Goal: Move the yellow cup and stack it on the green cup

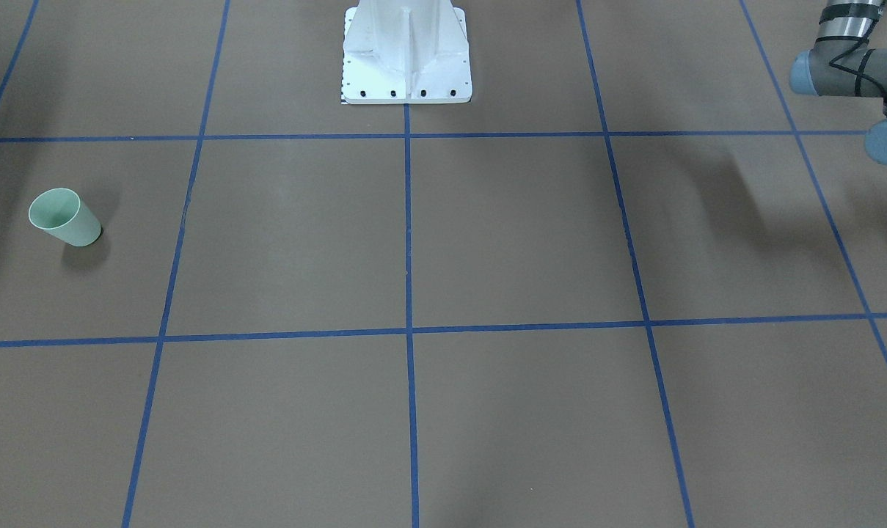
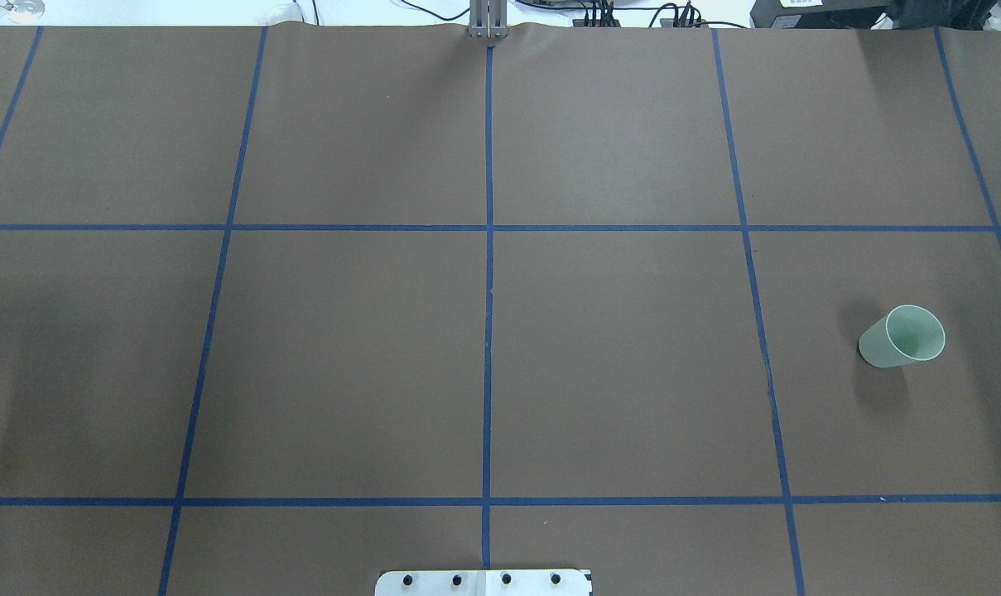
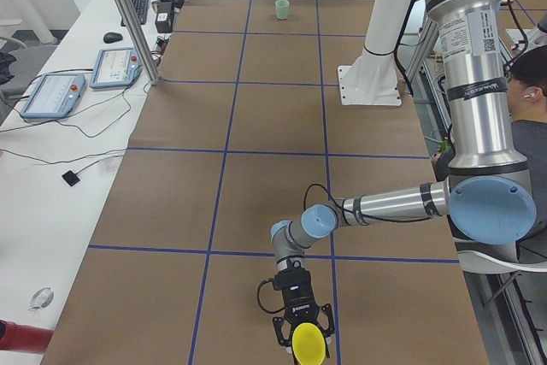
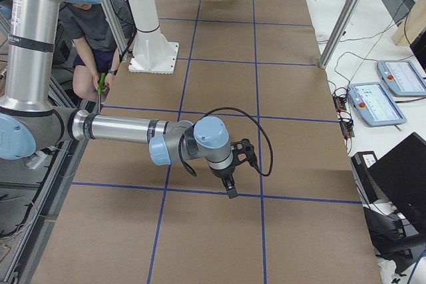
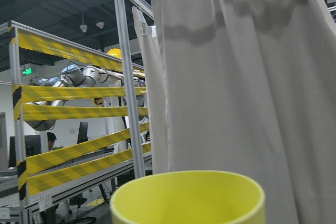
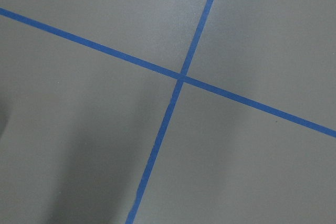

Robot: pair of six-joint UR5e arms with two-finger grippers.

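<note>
- Left arm (image 3: pixel 385 203) stretches low over the table, far out from the white base (image 3: pixel 372 83).
- Right arm (image 4: pixel 126 129) reaches level on the base's other side.
- Left gripper (image 3: pixel 304 337): the yellow cup (image 5: pixel 186 203) sits between its fingers, grip unclear.
- Right gripper (image 4: pixel 231 191) points down, opening unclear.
- Green cup (image 2: pixel 902 337) stands upright, well off the base's right side.

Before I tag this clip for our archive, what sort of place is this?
Probably a robotics lab or test cell: the table is marked with a blue tape grid, teach pendants lie beside it, and yellow-and-black striped safety barriers show in the left wrist view.
</note>
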